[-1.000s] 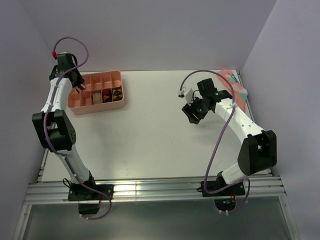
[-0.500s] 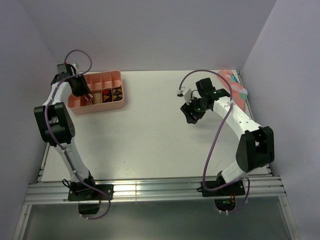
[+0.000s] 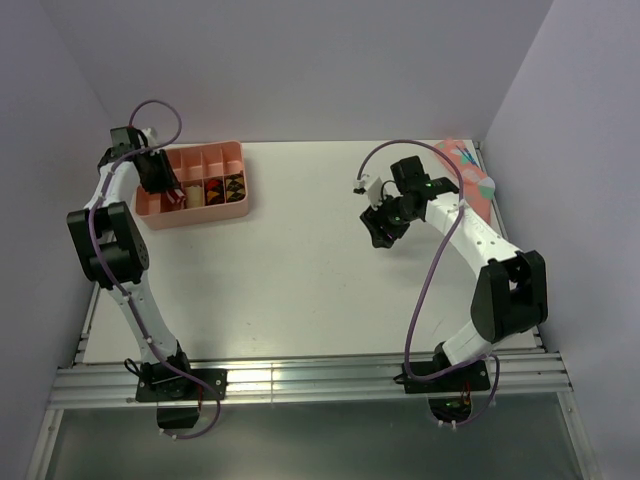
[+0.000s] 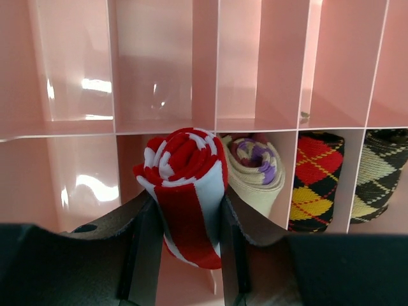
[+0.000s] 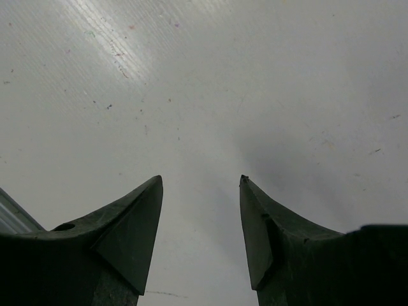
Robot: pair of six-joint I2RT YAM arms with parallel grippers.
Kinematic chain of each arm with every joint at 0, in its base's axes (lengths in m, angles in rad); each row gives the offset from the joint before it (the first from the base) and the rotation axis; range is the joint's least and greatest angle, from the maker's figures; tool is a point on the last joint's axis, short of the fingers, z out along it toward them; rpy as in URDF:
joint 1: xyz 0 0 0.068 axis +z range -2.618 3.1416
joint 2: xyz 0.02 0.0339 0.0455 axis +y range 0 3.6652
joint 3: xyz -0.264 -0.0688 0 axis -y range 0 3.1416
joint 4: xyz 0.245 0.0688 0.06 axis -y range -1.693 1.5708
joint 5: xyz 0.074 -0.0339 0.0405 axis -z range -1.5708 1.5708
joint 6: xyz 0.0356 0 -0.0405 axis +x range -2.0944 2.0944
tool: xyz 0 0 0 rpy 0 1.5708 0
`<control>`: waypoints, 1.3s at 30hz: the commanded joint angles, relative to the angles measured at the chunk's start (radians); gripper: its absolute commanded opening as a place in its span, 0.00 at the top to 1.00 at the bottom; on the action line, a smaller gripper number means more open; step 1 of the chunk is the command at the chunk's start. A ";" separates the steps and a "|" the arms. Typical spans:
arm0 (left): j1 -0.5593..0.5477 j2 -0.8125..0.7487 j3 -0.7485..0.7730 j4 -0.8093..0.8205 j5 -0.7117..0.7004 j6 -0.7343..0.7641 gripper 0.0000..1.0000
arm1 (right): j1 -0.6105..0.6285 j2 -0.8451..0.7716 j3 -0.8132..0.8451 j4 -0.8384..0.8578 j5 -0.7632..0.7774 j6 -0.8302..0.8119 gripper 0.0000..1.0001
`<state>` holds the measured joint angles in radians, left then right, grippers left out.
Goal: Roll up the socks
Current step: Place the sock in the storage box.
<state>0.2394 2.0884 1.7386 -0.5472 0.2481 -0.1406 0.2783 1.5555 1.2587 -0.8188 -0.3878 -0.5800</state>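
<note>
Narrowing a little over the last second yet spread and holding nothing, the right hand (image 5: pixel 201 182) has drifted slightly left above the table (image 5: pixel 191 76), well apart from every object, with free room on all sides.

Farther back on the left, the left hand (image 4: pixel 186 239) has come down from above the end of the pink tray (image 3: pixel 200 213) to hang over its compartments. It has barely moved in the last half second. It pinches the red-and-white sock (image 4: pixel 185 185), already rolled, by the lower part of the roll. The roll is in or right over the slot just left of the one where the tan sock (image 4: pixel 255 169) sits rolled. Whether it touches the slot floor I cannot tell.

By my reading the rolling is done and only the release is left. Room is tight here: thin dividers (image 4: pixel 205 64) stand close on either side, so the fingers will have little clearance when they part.

Beyond the tan roll, two argyle socks (image 4: pixel 315 182) fill the next slots, and the back row shows nothing in it. At the far right corner a pink cloth (image 3: pixel 470 175) lies against the wall, uninvolved.
</note>
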 commanded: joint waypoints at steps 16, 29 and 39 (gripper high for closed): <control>0.035 0.018 0.033 -0.077 -0.046 0.078 1.00 | -0.005 0.034 0.025 -0.010 -0.037 0.009 0.43; -0.034 0.064 0.053 -0.109 -0.139 0.087 1.00 | -0.005 0.032 0.015 -0.006 -0.037 0.006 0.44; -0.069 0.119 0.121 -0.168 -0.244 0.053 1.00 | -0.005 0.028 -0.008 -0.005 -0.045 0.000 0.44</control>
<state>0.1841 2.1914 1.8080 -0.6895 0.0475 -0.0822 0.2783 1.5932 1.2545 -0.8238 -0.4129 -0.5774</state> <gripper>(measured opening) 0.395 0.559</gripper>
